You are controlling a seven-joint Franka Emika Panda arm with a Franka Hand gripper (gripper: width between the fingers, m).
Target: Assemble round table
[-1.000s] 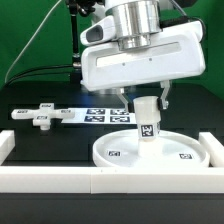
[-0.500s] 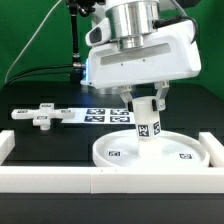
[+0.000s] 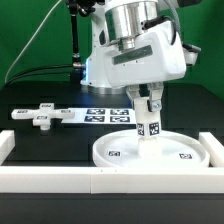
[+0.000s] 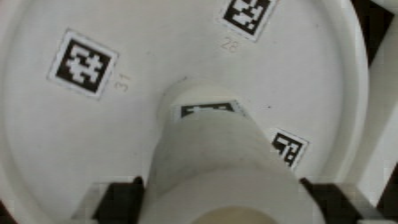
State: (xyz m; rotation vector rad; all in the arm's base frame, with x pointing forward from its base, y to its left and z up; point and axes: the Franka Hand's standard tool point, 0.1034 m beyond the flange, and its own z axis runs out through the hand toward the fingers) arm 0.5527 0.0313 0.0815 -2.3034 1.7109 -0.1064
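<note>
the pincer [image 3: 150, 103] is clamping the post [image 3: 149, 127] upright at the middle of the disc [image 3: 186, 155] on the desk [image 3: 50, 146], so the step in hand is probably seating the post in the disc. the next move is calling for a straight, untilted twist or press, while the cross-shaped piece [image 3: 38, 116] is lying well apart.

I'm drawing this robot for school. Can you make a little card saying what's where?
pincer: shut on the post, gripping it from above
post: upright, in the middle of the disc
disc: lying flat, tags facing up
cross piece: lying loose toward the exterior view's left, untouched
marker board: flat, behind the disc
</note>
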